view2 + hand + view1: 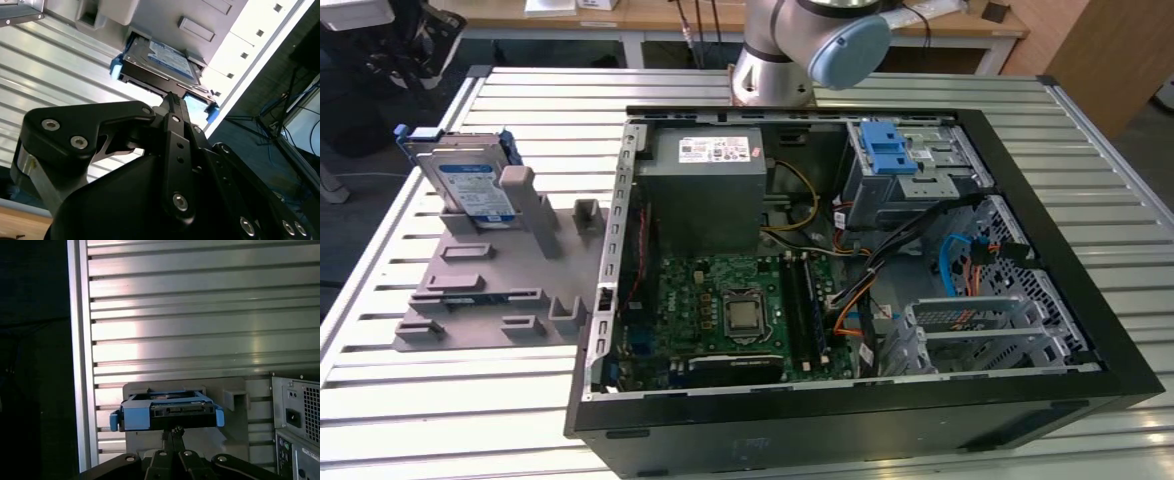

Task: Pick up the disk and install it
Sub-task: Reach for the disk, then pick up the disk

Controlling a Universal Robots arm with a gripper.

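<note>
**Disk not yet picked up, standing in its stand beside the open computer**

Nothing of the task looks done. The disk [460, 178] sits in the grey slotted stand [480, 300] at the upper left of the exterior view, outside the open computer case [854, 425] at frame centre. Pick-up and installing are both left to do. In the first wrist view my gripper [175, 431] is at bottom centre, fingers drawn together on nothing, tips aimed at the disk. I judge the disk stands on end, long axis roughly upright, connector edge toward my wrist, label toward the exterior view's front
</note>
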